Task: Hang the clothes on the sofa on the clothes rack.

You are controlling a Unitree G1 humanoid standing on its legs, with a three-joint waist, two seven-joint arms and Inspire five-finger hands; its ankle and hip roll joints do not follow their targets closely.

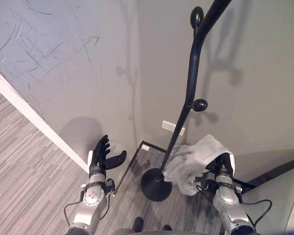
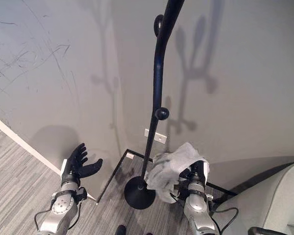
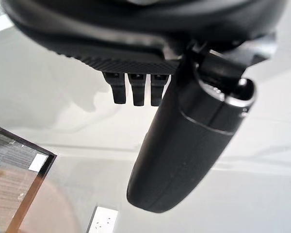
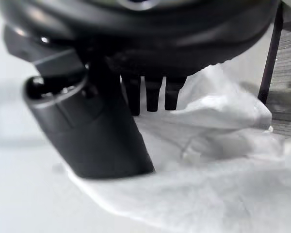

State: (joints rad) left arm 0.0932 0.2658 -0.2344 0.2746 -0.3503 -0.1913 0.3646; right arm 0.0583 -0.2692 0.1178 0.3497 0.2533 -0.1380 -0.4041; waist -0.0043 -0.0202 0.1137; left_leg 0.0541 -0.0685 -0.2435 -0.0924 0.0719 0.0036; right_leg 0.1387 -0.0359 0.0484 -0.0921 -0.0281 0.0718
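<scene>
A pale grey-white garment (image 1: pixel 193 159) hangs bunched from my right hand (image 1: pixel 224 169), just right of the black clothes rack's pole (image 1: pixel 191 83) and above its round base (image 1: pixel 156 184). In the right wrist view my thumb (image 4: pixel 92 136) stands apart from the fingers, the garment (image 4: pixel 218 160) loose between them. The cloth sits below the rack's lower knob (image 1: pixel 200 105); another knob (image 1: pixel 197 17) is higher up. It touches no knob. My left hand (image 1: pixel 102 156) is raised left of the rack, open with straight fingers and nothing in it; its thumb (image 3: pixel 184 145) points toward the rack.
The rack stands in a corner of grey walls, with a wall socket (image 1: pixel 172 128) behind the pole. A white skirting board (image 1: pixel 34 117) runs along the left wall. A grey sofa (image 1: pixel 274 200) edge lies at the lower right. A dark floor frame (image 1: pixel 152 145) passes behind the base.
</scene>
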